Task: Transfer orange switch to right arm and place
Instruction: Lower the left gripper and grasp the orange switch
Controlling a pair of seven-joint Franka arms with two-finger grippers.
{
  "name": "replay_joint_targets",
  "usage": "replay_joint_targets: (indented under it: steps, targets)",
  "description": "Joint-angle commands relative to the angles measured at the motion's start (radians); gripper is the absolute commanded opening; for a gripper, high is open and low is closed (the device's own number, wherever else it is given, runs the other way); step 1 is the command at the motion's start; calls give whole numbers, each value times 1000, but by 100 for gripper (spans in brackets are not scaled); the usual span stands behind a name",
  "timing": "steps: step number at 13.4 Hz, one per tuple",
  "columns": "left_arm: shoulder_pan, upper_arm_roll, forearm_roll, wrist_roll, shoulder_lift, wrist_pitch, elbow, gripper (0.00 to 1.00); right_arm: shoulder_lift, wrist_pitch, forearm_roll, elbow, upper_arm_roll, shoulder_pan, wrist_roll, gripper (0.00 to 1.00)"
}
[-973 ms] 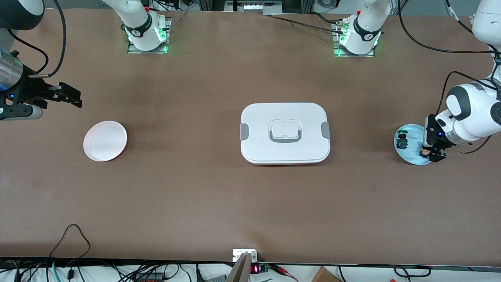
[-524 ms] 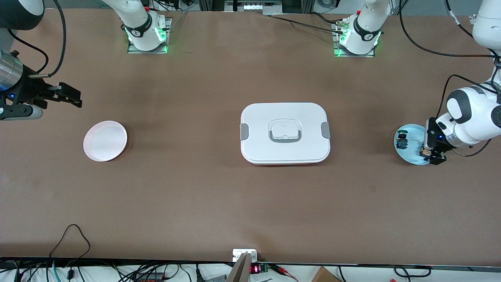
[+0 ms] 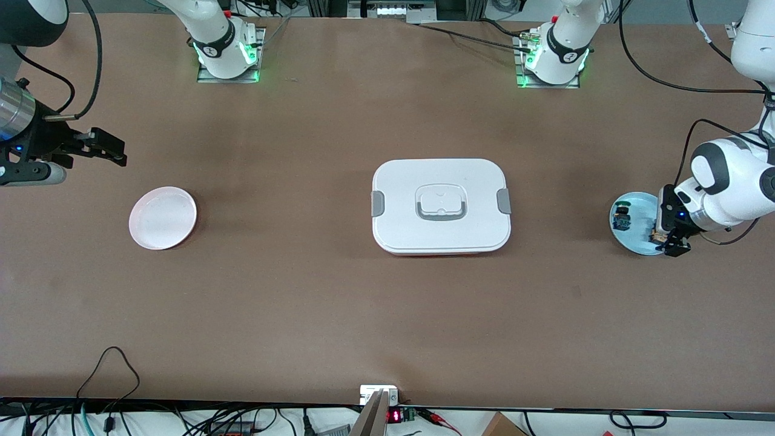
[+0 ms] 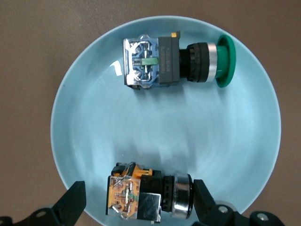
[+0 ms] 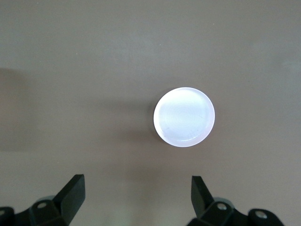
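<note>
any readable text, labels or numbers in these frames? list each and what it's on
Nothing reads clearly.
Arm base collars: a round black mark on each, too small to read.
Red digits on a display at the table's near edge: too small to read.
Green-capped switch: faint print on its black body, blurred.
Orange switch, white box, both plates: no text visible.

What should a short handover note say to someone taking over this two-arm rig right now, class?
Left gripper: fingers open, straddling the orange switch, not yet gripping.
Right gripper: fingers open, empty, waiting above the table near the pink plate.
The orange switch lies on the blue plate at the left arm's end, beside the green-capped switch.
Done: approach only.
Left: grasp, lift, hand to the right gripper, place.
</note>
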Motion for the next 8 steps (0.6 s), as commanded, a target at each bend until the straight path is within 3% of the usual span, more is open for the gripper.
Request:
replay_joint_targets:
  steps: [1,3,5,8]
  targets:
    - [21,-14,9,20,27,15,23,100,-20,2,0,-17,2,1,-10,100]
    - [21,-14,9,26,26,15,23,97,-20,2,0,-15,3,1,-10,100]
    - [22,-15,8,77,26,15,23,81,-20,-4,0,-17,3,1,-10,100]
    - [24,-25,9,119,18,15,24,22,-18,-1,0,-15,2,1,-10,100]
